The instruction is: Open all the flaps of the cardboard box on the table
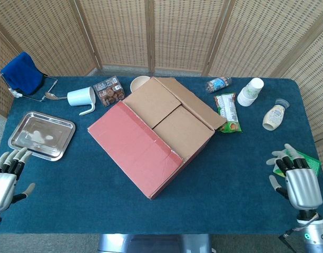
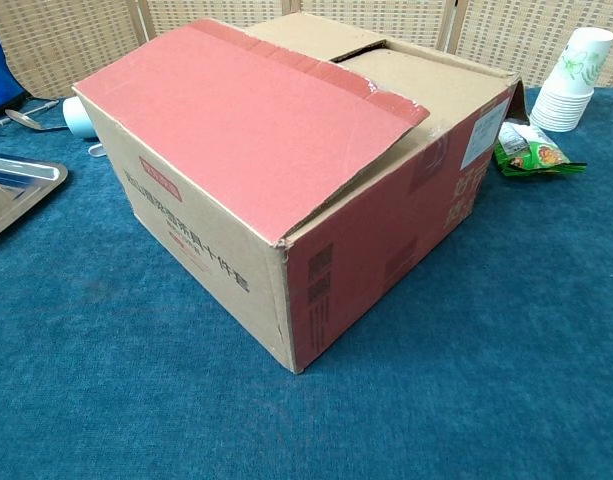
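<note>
Left hand [image 1: 4,184] at lower left edge, fingers spread apart, holding nothing. Right hand [image 1: 301,184] at lower right, fingers spread apart, empty, over a green packet [image 1: 309,159]. Cardboard box [image 1: 156,134] mid-frame on the table [image 1: 229,190], red flap [image 1: 135,147] lying closed over it. Metal tray [image 1: 41,135] left; paper cups [image 1: 250,91] upper right.

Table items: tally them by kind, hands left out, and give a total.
Boxes: 3 (cardboard box, green box, small printed box)
Drinkware: 2 (white mug, paper cup stack)
Bowl: 1
Metal tray: 1
Spoon: 1
Bottles: 2 (clear, cream)
Snack packet: 1
Blue cloth: 1
Total: 12
</note>
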Controlling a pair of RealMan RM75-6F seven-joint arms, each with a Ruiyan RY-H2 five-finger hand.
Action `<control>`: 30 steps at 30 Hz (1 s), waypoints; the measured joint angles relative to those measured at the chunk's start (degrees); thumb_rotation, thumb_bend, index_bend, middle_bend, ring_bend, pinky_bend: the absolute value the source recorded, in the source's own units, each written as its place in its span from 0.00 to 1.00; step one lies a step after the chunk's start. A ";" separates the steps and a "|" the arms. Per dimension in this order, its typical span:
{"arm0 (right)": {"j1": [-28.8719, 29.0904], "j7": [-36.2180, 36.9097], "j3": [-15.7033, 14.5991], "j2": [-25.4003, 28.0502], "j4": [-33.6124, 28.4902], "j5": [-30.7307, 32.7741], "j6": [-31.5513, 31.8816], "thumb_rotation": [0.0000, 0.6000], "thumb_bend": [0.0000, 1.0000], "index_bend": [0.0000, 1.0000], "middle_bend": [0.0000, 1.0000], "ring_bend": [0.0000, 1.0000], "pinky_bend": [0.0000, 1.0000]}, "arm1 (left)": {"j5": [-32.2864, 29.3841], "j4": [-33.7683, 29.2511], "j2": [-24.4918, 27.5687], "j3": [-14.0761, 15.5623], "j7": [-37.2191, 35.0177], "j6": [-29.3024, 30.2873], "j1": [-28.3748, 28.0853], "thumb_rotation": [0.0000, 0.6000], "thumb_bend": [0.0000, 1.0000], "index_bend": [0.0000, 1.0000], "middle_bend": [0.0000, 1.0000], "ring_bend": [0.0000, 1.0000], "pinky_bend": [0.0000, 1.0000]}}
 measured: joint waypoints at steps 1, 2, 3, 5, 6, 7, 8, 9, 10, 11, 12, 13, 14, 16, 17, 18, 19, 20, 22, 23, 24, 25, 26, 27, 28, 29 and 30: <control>-0.38 -0.36 -0.08 0.29 -0.43 0.41 -0.22 1.00 0.21 0.35 0.21 0.04 0.19 | 0.00 -0.03 0.03 -0.01 -0.03 0.00 -0.01 1.00 0.04 0.00 0.00 0.00 0.00; -0.60 -0.50 -0.13 0.48 -0.71 0.65 -0.49 1.00 0.20 0.31 0.19 0.03 0.18 | -0.01 -0.07 0.08 -0.03 -0.10 0.01 -0.01 1.00 0.04 0.00 0.00 0.00 0.00; -0.78 -0.53 -0.18 0.66 -0.91 0.78 -0.81 1.00 0.20 0.26 0.17 0.01 0.17 | -0.01 -0.14 0.18 -0.08 -0.23 0.02 -0.03 1.00 0.04 0.00 0.00 0.00 0.00; -1.06 -0.09 -0.21 1.01 -1.18 0.89 -1.37 1.00 0.20 0.19 0.14 0.00 0.16 | 0.02 -0.34 0.55 -0.21 -0.55 0.03 -0.14 1.00 0.04 0.00 0.00 0.00 0.00; -1.17 0.28 -0.17 1.13 -1.25 0.92 -1.51 1.00 0.20 0.18 0.14 0.00 0.16 | 0.05 -0.46 0.74 -0.25 -0.73 0.00 -0.21 1.00 0.04 0.00 0.00 0.00 0.00; -1.35 0.78 -0.07 1.26 -1.33 0.93 -1.65 1.00 0.20 0.17 0.13 0.00 0.15 | 0.10 -0.72 1.07 -0.33 -1.09 -0.05 -0.33 1.00 0.04 0.00 0.00 0.00 0.00; -1.52 1.08 0.06 1.31 -1.36 0.93 -1.68 1.00 0.20 0.17 0.13 0.00 0.15 | 0.12 -0.85 1.21 -0.38 -1.26 -0.05 -0.39 1.00 0.04 0.00 0.00 0.00 0.00; -1.72 1.24 0.23 1.31 -1.33 0.91 -1.62 1.00 0.20 0.18 0.13 0.00 0.16 | 0.16 -1.09 1.46 -0.49 -1.56 -0.03 -0.48 1.00 0.04 0.00 0.00 0.00 0.00; -1.93 1.34 0.39 1.27 -1.22 0.81 -1.49 1.00 0.20 0.18 0.13 0.00 0.16 | 0.22 -1.43 1.80 -0.64 -1.98 0.00 -0.61 1.00 0.04 0.00 0.00 0.00 0.00; -2.04 1.49 0.45 1.22 -1.13 0.70 -1.41 1.00 0.20 0.18 0.13 0.00 0.16 | 0.27 -1.69 2.05 -0.75 -2.34 -0.01 -0.73 1.00 0.04 0.00 0.00 0.00 0.00; -2.15 1.70 0.52 1.18 -1.04 0.59 -1.34 1.00 0.20 0.18 0.13 0.00 0.16 | 0.33 -1.97 2.34 -0.86 -2.74 -0.05 -0.89 1.00 0.04 0.00 0.00 0.00 0.00; -2.34 2.01 0.64 1.13 -0.91 0.46 -1.26 1.00 0.20 0.18 0.13 0.00 0.16 | 0.41 -2.33 2.78 -1.02 -3.21 -0.19 -1.17 1.00 0.04 0.00 0.00 0.00 0.00; -2.50 2.21 0.74 1.11 -0.79 0.37 -1.21 1.00 0.20 0.18 0.13 0.00 0.16 | 0.44 -2.56 3.14 -1.14 -3.40 -0.43 -1.43 1.00 0.04 0.00 0.00 0.00 0.00; -2.80 2.41 0.97 1.10 -0.71 0.23 -1.13 1.00 0.20 0.18 0.13 0.00 0.16 | 0.50 -3.20 3.98 -1.40 -3.57 -1.28 -2.14 1.00 0.04 0.00 0.00 0.00 0.00; -2.90 2.50 1.06 1.11 -0.72 0.16 -1.10 1.00 0.20 0.18 0.13 0.00 0.16 | 0.55 -3.56 4.37 -1.51 -3.58 -1.69 -2.51 1.00 0.04 0.00 0.00 0.00 0.00; -2.99 2.58 1.16 1.11 -0.71 0.08 -1.05 1.00 0.20 0.18 0.13 0.00 0.16 | 0.61 -3.99 4.81 -1.61 -3.57 -2.16 -2.89 1.00 0.04 0.00 0.00 0.00 0.00; -3.11 2.66 1.31 1.12 -0.69 -0.02 -0.99 1.00 0.20 0.18 0.13 0.00 0.16 | 0.68 -4.64 5.42 -1.69 -3.61 -2.86 -3.36 1.00 0.04 0.00 0.00 0.00 0.00; -3.17 2.70 1.41 1.12 -0.66 -0.07 -0.96 1.00 0.20 0.18 0.13 0.00 0.16 | 0.69 -5.21 5.92 -1.71 -3.69 -3.49 -3.69 1.00 0.04 0.00 0.00 0.00 0.00; -3.31 2.85 1.70 1.10 -0.59 -0.09 -0.92 1.00 0.20 0.18 0.13 0.00 0.16 | 0.63 -7.00 7.49 -1.74 -4.15 -5.40 -4.67 1.00 0.04 0.00 0.00 0.00 0.00; -3.36 2.96 1.82 1.08 -0.57 -0.10 -0.94 1.00 0.20 0.18 0.13 0.00 0.16 | 0.55 -7.93 8.39 -1.80 -4.35 -6.40 -5.22 1.00 0.04 0.00 0.00 0.00 0.00; -3.43 3.09 1.90 1.08 -0.55 -0.09 -0.97 1.00 0.20 0.18 0.13 0.00 0.15 | 0.45 -9.00 9.42 -1.97 -4.54 -7.46 -5.91 1.00 0.04 0.00 0.00 0.00 0.00; -3.54 3.19 2.01 1.09 -0.54 -0.14 -1.02 1.00 0.20 0.18 0.13 0.00 0.15 | 0.30 -10.56 10.92 -2.32 -4.99 -9.00 -7.04 1.00 0.04 0.00 0.00 0.00 0.00; -3.59 3.21 2.06 1.09 -0.54 -0.24 -1.05 1.00 0.20 0.18 0.13 0.00 0.16 | 0.07 -11.75 12.12 -2.61 -5.46 -10.32 -7.93 1.00 0.04 0.00 0.00 0.00 0.00; -3.65 3.23 2.11 1.10 -0.56 -0.37 -1.09 1.00 0.20 0.18 0.13 0.00 0.16 | -0.19 -13.00 13.35 -2.94 -6.10 -11.78 -8.90 1.00 0.04 0.00 0.00 0.00 0.00; -3.70 3.26 2.15 1.11 -0.60 -0.56 -1.13 1.00 0.20 0.18 0.13 0.00 0.16 | -0.54 -14.56 14.95 -3.39 -7.31 -13.78 -10.27 1.00 0.04 0.00 0.00 0.00 0.00; -3.75 3.27 2.20 1.12 -0.63 -0.70 -1.16 1.00 0.20 0.18 0.13 0.00 0.16 | -0.80 -15.59 16.06 -3.75 -8.45 -15.30 -11.33 1.00 0.04 0.00 0.00 0.00 0.00; -3.80 3.28 2.25 1.11 -0.64 -0.84 -1.17 1.00 0.20 0.18 0.13 0.00 0.16 | -1.07 -16.49 17.09 -4.11 -9.75 -16.83 -12.39 1.00 0.04 0.00 0.00 0.00 0.00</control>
